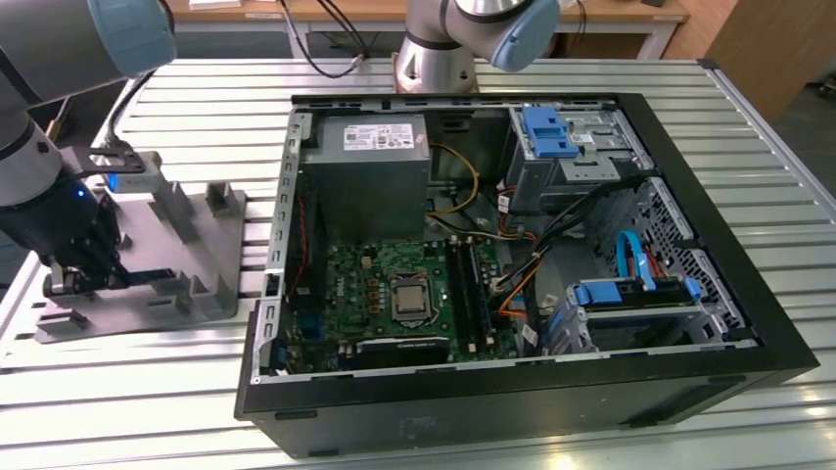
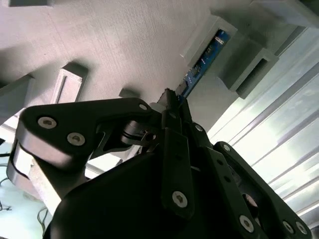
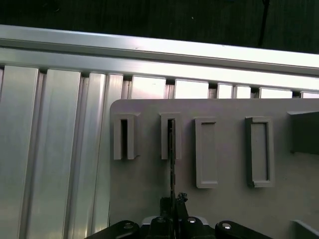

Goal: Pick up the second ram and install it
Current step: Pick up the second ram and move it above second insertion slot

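One arm (image 1: 39, 186) reaches down at the exterior view's left, jaws low over the grey tray (image 1: 209, 274) on the slatted table (image 1: 549, 73), well apart from the open computer case (image 1: 523, 392). In the second wrist view, the second ram (image 2: 205, 57) is a thin blue stick. Its far end sits in a tray post and its near end between the jaws. In the first wrist view, the second ram (image 3: 171, 149) stands edge-on in a slotted post, a dark sliver with the jaws pinched shut on it.
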You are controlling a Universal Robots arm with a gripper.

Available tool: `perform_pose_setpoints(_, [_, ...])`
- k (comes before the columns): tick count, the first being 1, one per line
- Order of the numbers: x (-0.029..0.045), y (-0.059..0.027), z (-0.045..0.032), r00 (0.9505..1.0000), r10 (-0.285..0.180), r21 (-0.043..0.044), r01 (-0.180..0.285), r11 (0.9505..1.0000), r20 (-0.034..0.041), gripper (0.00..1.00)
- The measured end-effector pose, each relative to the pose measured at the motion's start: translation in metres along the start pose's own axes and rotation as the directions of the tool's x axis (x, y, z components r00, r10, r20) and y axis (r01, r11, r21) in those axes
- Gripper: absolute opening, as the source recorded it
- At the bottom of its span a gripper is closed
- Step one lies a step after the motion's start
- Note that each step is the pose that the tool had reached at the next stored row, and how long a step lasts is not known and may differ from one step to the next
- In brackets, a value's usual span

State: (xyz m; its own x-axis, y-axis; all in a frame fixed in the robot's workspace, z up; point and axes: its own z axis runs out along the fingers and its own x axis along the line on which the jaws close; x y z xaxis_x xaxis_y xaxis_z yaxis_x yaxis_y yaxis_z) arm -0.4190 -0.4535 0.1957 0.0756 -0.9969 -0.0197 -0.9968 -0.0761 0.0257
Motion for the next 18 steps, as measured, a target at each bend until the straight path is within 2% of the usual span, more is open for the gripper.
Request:
perform_pose_setpoints(6, [-0.0004, 0.0005, -0.0223, 1.0000, 0.000, 0.0002, 0.000, 1.0000, 0.0037, 0.14])
perform_pose_setpoints(12, [-0.0006, 0.0008, -0.0313, 1.0000, 0.000, 0.0005, 0.000, 1.0000, 0.0054, 0.14])
perform_pose_setpoints(18, [-0.0007, 0.0009, -0.0366, 1.0000, 0.000, 0.0006, 0.000, 1.0000, 0.0070, 0.14])
